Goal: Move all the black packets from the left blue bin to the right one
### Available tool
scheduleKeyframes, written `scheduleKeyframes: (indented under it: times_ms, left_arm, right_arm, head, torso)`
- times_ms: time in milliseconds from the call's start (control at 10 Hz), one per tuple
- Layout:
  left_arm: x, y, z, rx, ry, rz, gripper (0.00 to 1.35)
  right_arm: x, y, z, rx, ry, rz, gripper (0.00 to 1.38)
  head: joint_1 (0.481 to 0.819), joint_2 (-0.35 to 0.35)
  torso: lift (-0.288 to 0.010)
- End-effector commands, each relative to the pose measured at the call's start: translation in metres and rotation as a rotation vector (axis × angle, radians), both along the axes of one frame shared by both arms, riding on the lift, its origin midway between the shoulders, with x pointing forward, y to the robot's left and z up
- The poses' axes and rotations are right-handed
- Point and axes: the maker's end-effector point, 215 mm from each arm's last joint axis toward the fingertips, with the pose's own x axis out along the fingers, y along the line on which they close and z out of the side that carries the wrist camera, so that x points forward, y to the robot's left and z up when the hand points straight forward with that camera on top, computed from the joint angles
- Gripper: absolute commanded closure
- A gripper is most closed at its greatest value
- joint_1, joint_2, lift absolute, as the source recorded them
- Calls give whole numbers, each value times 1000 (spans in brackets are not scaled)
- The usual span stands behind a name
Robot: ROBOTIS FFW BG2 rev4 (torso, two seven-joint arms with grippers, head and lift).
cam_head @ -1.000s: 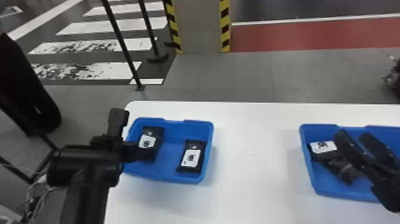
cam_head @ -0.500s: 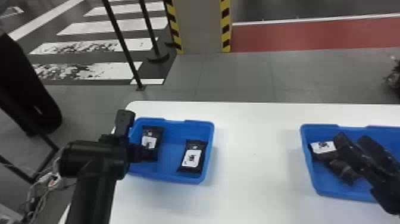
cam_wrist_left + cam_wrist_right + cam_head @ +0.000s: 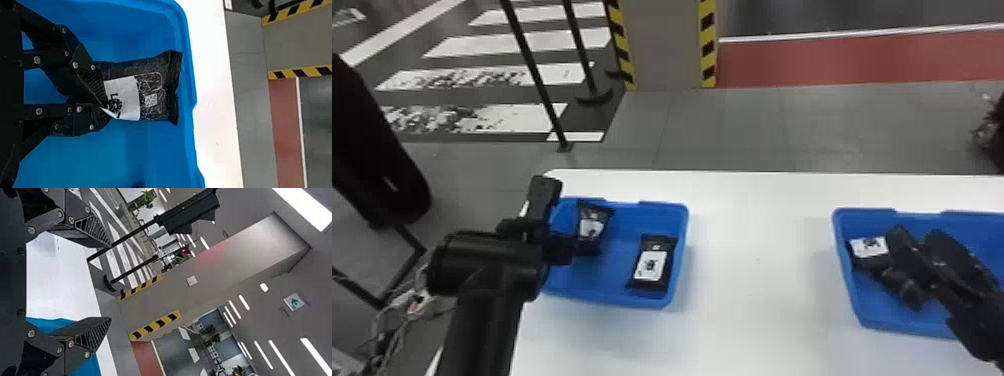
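A black packet [image 3: 156, 86] is pinched between the fingers of the left gripper [image 3: 587, 246], nearly closed, in the left blue bin [image 3: 683, 225]; a second packet [image 3: 652, 265] lies apart from it. Across the white table [image 3: 757, 300], the right gripper [image 3: 918, 236], wide apart and empty, hangs over the right blue bin [image 3: 843, 265], which holds a white-labelled packet [image 3: 869, 246].

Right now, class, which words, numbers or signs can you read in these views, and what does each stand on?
No wording can be quoted.
Overhead sign: a green arrow, no readable words.
Black packet in the left gripper: print on its white label too unclear to quote.
Labels on packets in the left bin and right bin: too small.
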Motion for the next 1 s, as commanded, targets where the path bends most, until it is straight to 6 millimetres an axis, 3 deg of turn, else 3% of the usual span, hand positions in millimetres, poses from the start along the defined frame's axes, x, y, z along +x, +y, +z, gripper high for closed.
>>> scheduleKeyframes:
  times_ms: [0,100,300,400,600,900]
  left_arm:
    - [-4,-14,37,4,-92,-57,1210]
    - [-21,-30,71,-5,-162,-87,1210]
    - [-32,-76,114,-66,-248,-193,1210]
    - [-33,-114,135,-105,-305,-281,1210]
    - [-34,-200,157,-203,-351,-481,1210]
    - [-40,-276,171,-294,-366,-641,1210]
  right_arm:
    - [0,9,6,4,-8,22,394]
    - [-1,14,11,11,-16,35,394]
    - [-2,29,30,33,-52,74,397]
    - [0,38,38,38,-65,100,395]
    - [10,58,45,57,-86,175,394]
    - [22,76,55,59,-100,220,389]
  head:
    - [695,186]
    - [695,178]
    - [695,159]
    - [695,150]
    - [695,97]
    - [695,6]
  torso:
    - [-110]
    - [-110]
    - [-110]
    - [-110]
    - [-110]
    - [-110]
